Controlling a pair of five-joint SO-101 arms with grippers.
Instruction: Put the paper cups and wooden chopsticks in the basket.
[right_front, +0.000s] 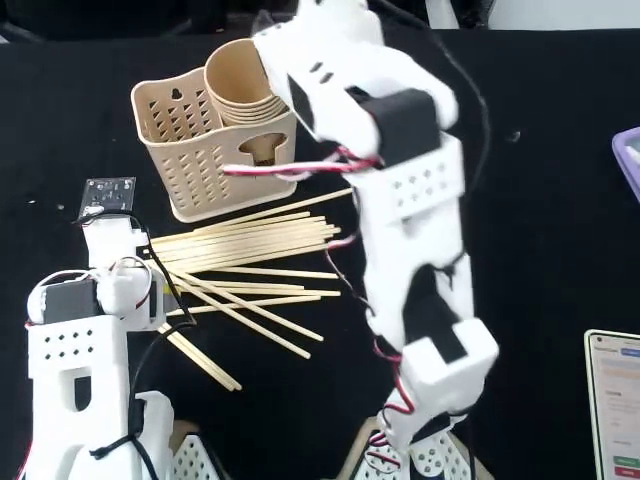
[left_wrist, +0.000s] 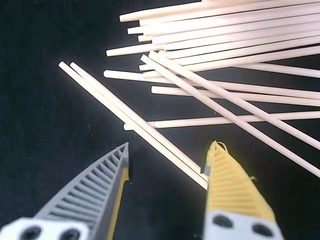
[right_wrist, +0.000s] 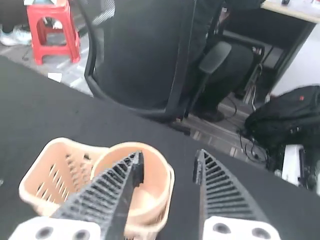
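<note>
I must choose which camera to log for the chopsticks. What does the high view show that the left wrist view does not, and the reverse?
High view, not left wrist view: the basket with stacked paper cups standing in it, and the right arm leaning over it.

Left wrist view, not high view: the left gripper, open, close above a pair of the wooden chopsticks that passes under the gap between its jaws.

Both: the wooden chopsticks lying loose and crossed on the black table, outside the basket.

The black bench (right_front: 540, 230) carries a beige basket (right_front: 190, 170), scattered wooden chopsticks (right_front: 250, 240) and, at one edge, a phone (right_front: 612, 400).
</note>
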